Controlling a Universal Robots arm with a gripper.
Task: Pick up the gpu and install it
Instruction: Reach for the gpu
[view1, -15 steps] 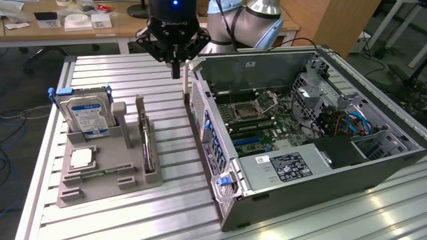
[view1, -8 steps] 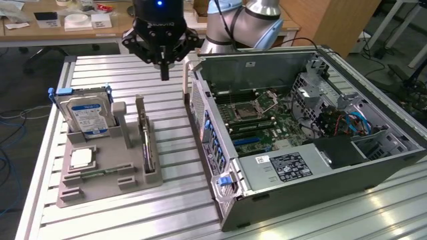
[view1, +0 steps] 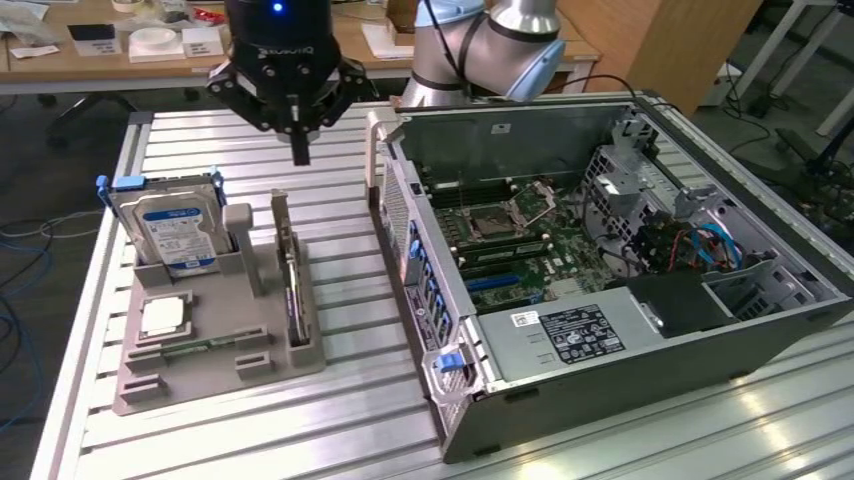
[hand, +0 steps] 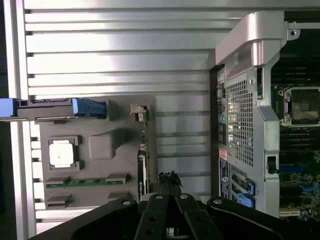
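The gpu (view1: 288, 285) is a thin dark card that stands on its long edge in a slot of the grey holder (view1: 200, 375), with its metal bracket at the far end. The wrist view looks straight down on the gpu (hand: 142, 160), so it appears as a narrow strip. My gripper (view1: 300, 148) hangs above the table between the holder and the computer case, clear of the card. Its two fingers are pressed together with nothing between them. In the wrist view the gripper (hand: 169, 181) has its tips just beside the near end of the card.
The open computer case (view1: 601, 250) lies to the exterior view's right of the holder, its motherboard (view1: 521, 245) exposed. The holder also carries a silver hard drive (view1: 171, 230), a processor (view1: 163, 317) and a green memory stick (view1: 200, 348). A slatted metal table (view1: 267, 440) lies under everything.
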